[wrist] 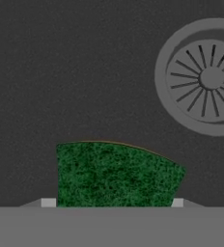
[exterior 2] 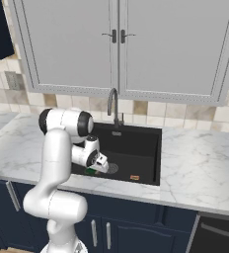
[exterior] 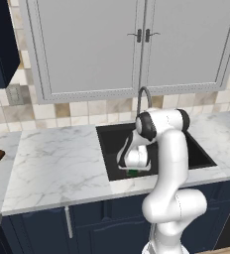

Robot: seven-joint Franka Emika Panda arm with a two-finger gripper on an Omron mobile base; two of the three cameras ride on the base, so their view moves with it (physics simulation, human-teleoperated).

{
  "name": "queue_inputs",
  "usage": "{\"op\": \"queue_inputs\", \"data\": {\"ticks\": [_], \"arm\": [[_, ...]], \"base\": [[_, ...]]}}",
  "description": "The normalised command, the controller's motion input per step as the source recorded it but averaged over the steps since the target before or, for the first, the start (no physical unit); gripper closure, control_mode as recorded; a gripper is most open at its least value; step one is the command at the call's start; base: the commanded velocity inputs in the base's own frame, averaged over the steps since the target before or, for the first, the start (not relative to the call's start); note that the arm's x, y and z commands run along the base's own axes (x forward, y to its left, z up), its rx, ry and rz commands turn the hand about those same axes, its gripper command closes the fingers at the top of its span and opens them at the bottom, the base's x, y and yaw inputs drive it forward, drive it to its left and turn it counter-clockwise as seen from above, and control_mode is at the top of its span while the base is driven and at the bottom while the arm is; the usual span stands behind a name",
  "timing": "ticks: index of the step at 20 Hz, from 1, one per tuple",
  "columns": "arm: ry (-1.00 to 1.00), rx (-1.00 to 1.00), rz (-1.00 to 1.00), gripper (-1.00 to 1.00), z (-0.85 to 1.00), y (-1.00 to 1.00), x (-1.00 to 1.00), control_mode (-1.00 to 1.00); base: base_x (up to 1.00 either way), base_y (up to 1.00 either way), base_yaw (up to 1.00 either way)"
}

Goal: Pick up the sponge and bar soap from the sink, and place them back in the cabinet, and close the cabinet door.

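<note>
My gripper (wrist: 113, 202) is down in the black sink (exterior 2: 136, 143), and in the hand view its two pale fingertips (wrist: 49, 202) sit at the bottom of the frame, one at each end of the sponge (wrist: 116, 176). The sponge shows its green face, filling the lower middle of that view, with a thin yellow-orange line along its upper edge. My fingers flank it closely, but I cannot tell whether they are pressing on it or just beside it. The round grey drain (wrist: 205, 77) lies at the upper right of the hand view, apart from the sponge.

In the left base view a sliver of green shows just under my hand, near the front wall of the basin. In the right base view the bar soap (exterior 2: 134, 177) lies on the sink floor right of centre, near the front edge, past the drain from my hand. The gooseneck tap (exterior 2: 113, 105) rises behind the basin.
</note>
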Motion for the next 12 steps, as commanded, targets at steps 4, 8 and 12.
{"op": "queue_inputs", "data": {"ticks": [4, 8, 12], "arm": [[0.0, 0.0, 0.0, 1.0, 0.34, 0.0, 0.0, -1.0], [0.0, 0.0, 0.0, 1.0, 0.31, 0.0, 0.0, -1.0], [0.0, 0.0, 0.0, 1.0, 0.29, 0.0, 0.02, -1.0]], "base": [[0.0, 0.0, 0.0], [0.0, 0.0, 0.0], [0.0, 0.0, 0.0]]}}
